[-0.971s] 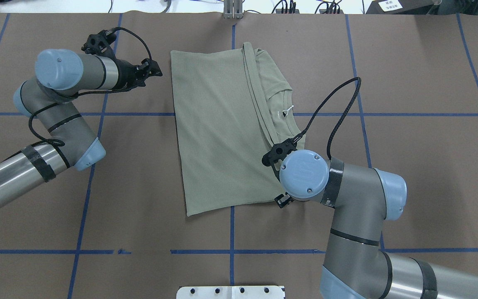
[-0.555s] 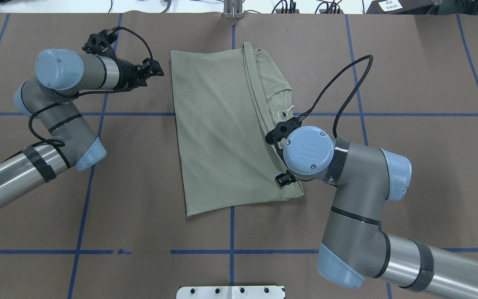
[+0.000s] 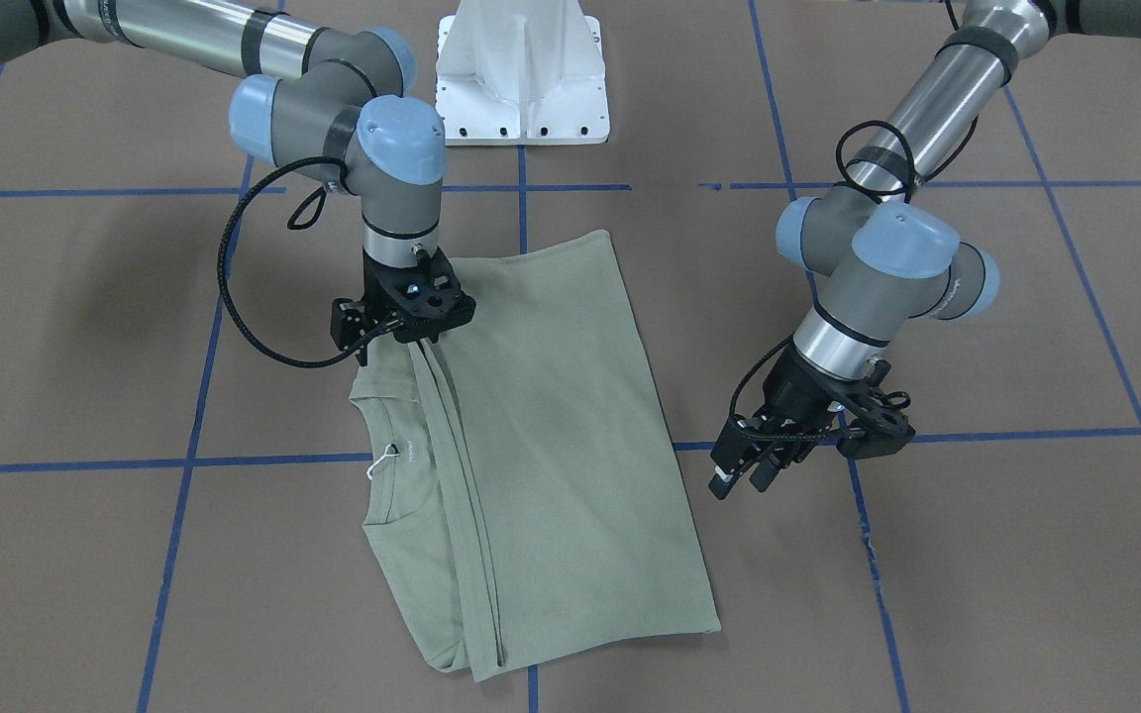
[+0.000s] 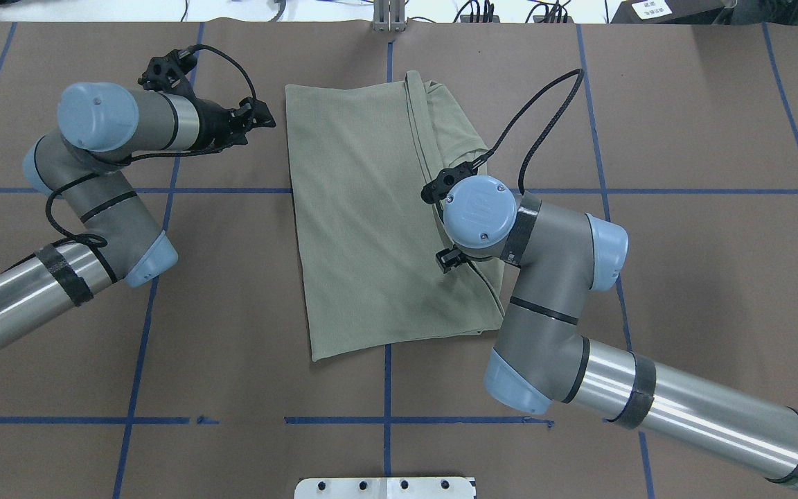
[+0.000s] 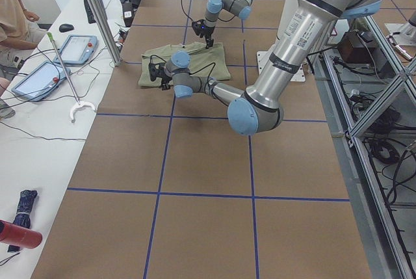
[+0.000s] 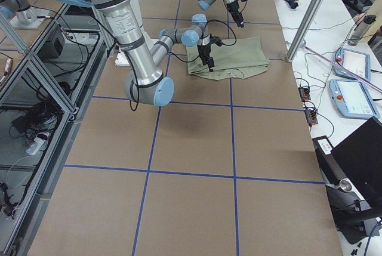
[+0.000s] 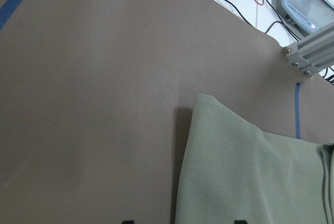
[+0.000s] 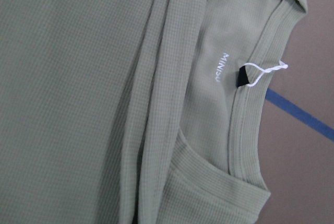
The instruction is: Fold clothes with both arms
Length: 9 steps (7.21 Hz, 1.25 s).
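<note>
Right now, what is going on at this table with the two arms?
A sage-green shirt lies on the brown table, already folded lengthwise, with its collar showing on one side. The right gripper points down at the folded edge near the collar; it is wide open and does not grip the cloth. The left gripper hovers open off the cloth, beside the opposite long edge.
</note>
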{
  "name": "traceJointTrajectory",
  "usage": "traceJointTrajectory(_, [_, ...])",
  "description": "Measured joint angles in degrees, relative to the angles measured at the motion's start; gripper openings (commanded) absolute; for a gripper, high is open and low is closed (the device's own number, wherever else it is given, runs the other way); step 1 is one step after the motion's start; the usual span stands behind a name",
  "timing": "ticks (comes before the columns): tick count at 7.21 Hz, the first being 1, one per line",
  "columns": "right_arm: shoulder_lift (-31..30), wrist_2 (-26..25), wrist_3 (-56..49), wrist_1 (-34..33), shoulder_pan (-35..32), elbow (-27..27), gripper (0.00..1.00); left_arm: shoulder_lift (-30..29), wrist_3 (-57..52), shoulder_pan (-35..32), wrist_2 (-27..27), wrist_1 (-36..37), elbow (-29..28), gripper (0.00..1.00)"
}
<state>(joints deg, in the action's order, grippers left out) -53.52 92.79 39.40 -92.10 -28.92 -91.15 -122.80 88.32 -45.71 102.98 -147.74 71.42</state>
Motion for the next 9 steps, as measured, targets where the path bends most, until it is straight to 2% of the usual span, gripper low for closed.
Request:
traceJointTrajectory(4, [0.39,0.53,-2.96,0.77,-2.14,2.59,1.00,0.20,-0.07,0.00,-0.02,0.00,0.14,0.71])
traceJointTrajectory(7, [-3.68,2.97,-9.84,0.82,-6.04,0.10,1.00,0.27,-0.16,0.00,0.03,0.00,0.60,0.71])
traceJointTrajectory(9, [-0.40,3.16,-7.35,0.73,-6.41,0.92,1.00,0.42,-0.26,0.00,0.03,0.00,1.16,0.71])
